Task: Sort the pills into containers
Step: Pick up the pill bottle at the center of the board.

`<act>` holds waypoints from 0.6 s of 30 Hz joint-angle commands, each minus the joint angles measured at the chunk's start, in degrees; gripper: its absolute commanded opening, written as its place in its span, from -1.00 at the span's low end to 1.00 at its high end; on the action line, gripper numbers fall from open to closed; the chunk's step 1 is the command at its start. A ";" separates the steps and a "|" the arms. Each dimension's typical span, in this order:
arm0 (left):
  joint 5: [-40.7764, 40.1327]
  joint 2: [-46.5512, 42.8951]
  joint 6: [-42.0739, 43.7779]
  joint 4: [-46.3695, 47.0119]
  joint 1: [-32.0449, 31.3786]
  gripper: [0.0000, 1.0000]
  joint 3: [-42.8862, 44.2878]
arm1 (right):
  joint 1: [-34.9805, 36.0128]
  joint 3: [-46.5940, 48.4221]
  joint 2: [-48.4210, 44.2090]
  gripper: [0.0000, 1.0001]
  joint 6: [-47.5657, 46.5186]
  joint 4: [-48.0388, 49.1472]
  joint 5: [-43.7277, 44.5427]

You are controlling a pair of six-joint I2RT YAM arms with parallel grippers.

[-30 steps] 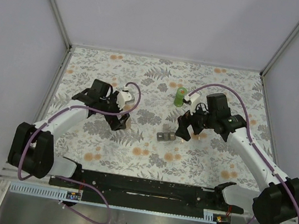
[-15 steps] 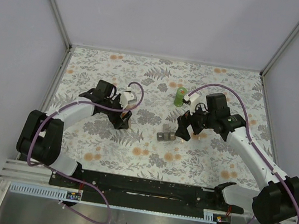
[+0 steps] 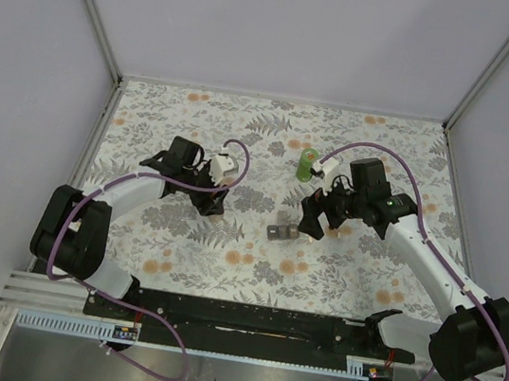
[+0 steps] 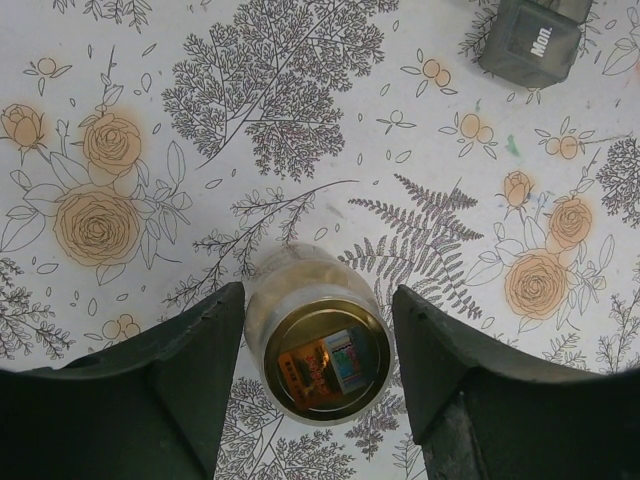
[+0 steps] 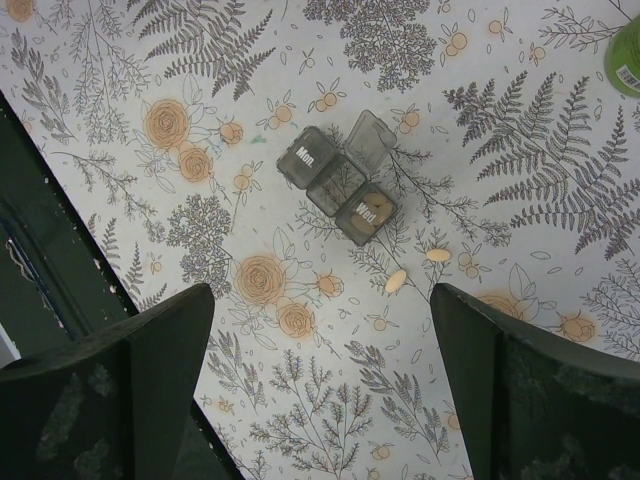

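1. Top: left pincer (image 3: pixel 212 201) sits left of centre. Right pincer (image 3: pixel 312 220) is just right of the organizer (image 3: pixel 280 232).
2. Left wrist: jar (image 4: pixel 318 350) at bottom centre, between the fingers (image 4: pixel 150 380); grip unclear.
3. Right wrist: pincer wide. The organizer lies above centre, with two pills (image 5: pixel 397 281) at its lower right.

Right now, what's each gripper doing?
Left gripper: jaws either side of the small jar; whether it's gripped cannot be told.
Right gripper: open, empty, above the pill organizer.
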 commanded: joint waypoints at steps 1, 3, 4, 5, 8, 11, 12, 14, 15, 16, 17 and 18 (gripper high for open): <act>-0.71 -0.33 0.94 1.34 -0.26 0.28 -0.67 | -0.28 0.16 -0.01 0.99 -0.09 0.93 -1.07; -1.15 -0.42 1.38 0.20 -0.26 0.36 -0.41 | -0.28 0.16 0.17 0.99 -0.09 1.01 -0.98; -1.67 -0.68 1.56 0.02 -0.26 0.40 -0.58 | -0.28 0.16 0.08 0.99 -0.09 0.93 -1.07; -2.03 -0.94 1.65 -0.07 -0.26 0.47 -0.58 | -0.28 0.16 0.25 0.99 -0.09 0.93 -1.07; -2.47 -1.82 2.09 -0.68 -0.26 0.46 -0.85 | -0.28 0.24 0.34 0.99 -0.09 0.93 -1.16; -2.38 -2.52 2.44 -1.91 -0.26 0.32 -0.50 | -0.28 0.24 0.34 0.99 -0.18 0.92 -1.16; -2.38 -2.44 2.70 -2.44 -0.26 0.26 -0.06 | -0.28 0.24 0.34 0.99 -0.18 0.84 -1.24; -2.12 -2.35 3.23 -3.67 -0.26 0.19 0.55 | -0.28 0.16 0.26 0.98 -0.26 0.84 -1.16; -1.95 -2.44 3.49 -4.19 -0.26 0.12 0.82 | -0.28 0.16 0.08 0.99 -0.18 0.84 -1.16; -1.77 -2.61 3.75 -4.81 -0.26 0.06 1.00 | -0.28 0.16 0.08 0.99 -0.18 0.84 -1.16; -1.16 -2.61 3.76 -5.51 -0.26 0.00 1.43 | -0.28 0.24 0.25 0.99 -0.18 0.75 -1.16; -0.54 -2.79 4.11 -6.48 -0.26 -0.06 2.13 | -0.28 0.42 0.17 0.99 -0.18 0.84 -1.33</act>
